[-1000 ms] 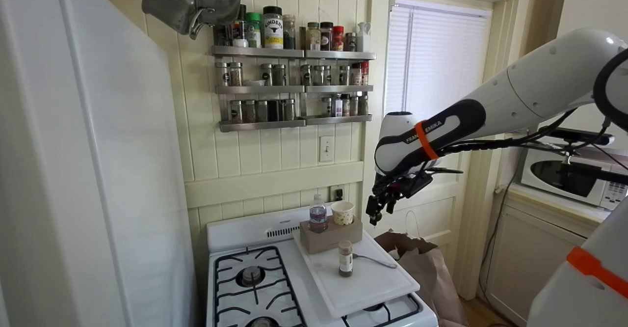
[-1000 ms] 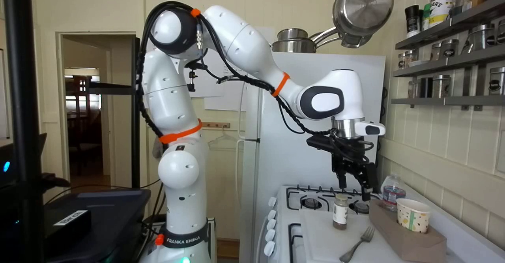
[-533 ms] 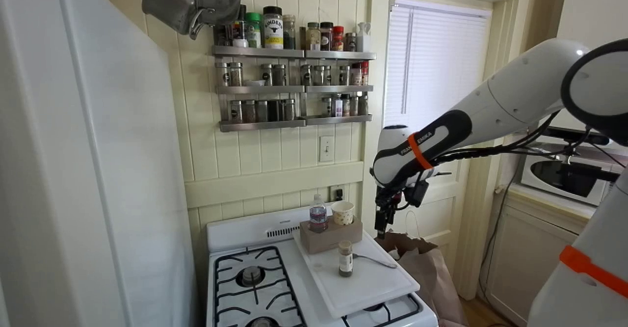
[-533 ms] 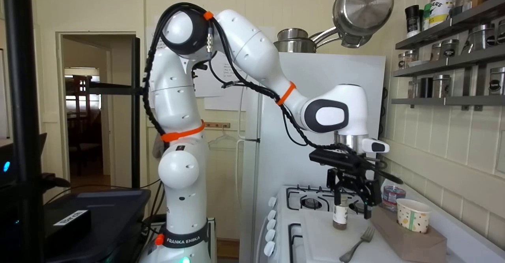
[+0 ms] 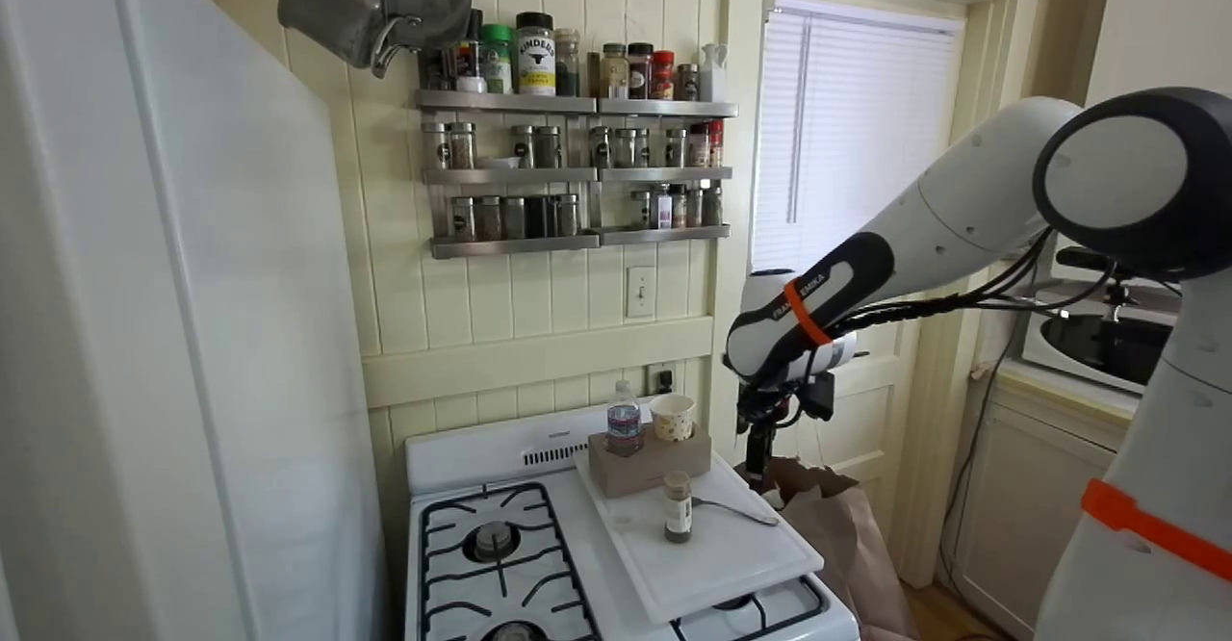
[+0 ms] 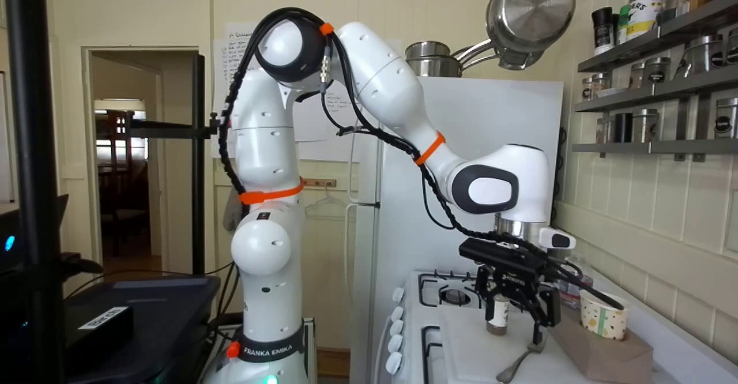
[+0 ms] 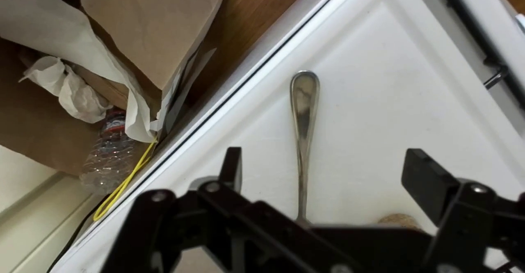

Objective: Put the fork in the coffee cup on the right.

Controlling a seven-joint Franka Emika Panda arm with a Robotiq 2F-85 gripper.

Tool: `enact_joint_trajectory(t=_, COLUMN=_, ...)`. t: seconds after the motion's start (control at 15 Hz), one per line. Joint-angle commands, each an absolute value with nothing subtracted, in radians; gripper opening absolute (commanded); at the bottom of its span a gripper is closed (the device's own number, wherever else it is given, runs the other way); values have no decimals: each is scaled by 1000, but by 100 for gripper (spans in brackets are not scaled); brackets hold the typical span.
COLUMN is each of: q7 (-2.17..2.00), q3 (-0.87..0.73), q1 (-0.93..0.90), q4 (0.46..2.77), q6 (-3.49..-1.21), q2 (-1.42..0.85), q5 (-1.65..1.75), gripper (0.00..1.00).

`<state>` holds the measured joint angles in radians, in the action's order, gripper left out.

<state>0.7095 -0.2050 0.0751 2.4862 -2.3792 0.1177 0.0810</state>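
Robotiq gripper (image 7: 325,170) above white cutting board (image 5: 731,564), with jaws wide apart, metal fork (image 7: 303,121) flat on board, right of spice jar (image 5: 678,516) in both exterior views, spotted paper cup (image 6: 602,323) on brown box (image 5: 635,475), right of plastic bottle (image 5: 625,429).

orange bands (image 6: 430,149) circle a white arm (image 6: 392,84) with black pincer (image 7: 326,168).

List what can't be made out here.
Fork: tines hidden by the gripper in the wrist view, by the jar in an exterior view.
The jar's label: lettering too small in both exterior views.
Cup: bottom hidden by its own wall in both exterior views.
Microwave: right side behind the arm in an exterior view.
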Motion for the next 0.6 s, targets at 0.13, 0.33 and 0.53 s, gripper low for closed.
enact_joint_trajectory(t=0.13, q7=596, q3=-153, q1=87, q4=2453, q6=-2452, q2=-38, q5=175, gripper=100)
enact_joint_trajectory(t=0.33, q7=542, q3=-143, q1=92, q4=2412, q6=-2500, q2=-104, q5=188, gripper=93)
enact_joint_trajectory(t=0.53, q7=523, q3=-133, q1=97, q4=2363, q6=-2514, q2=-146, q5=180, gripper=79)
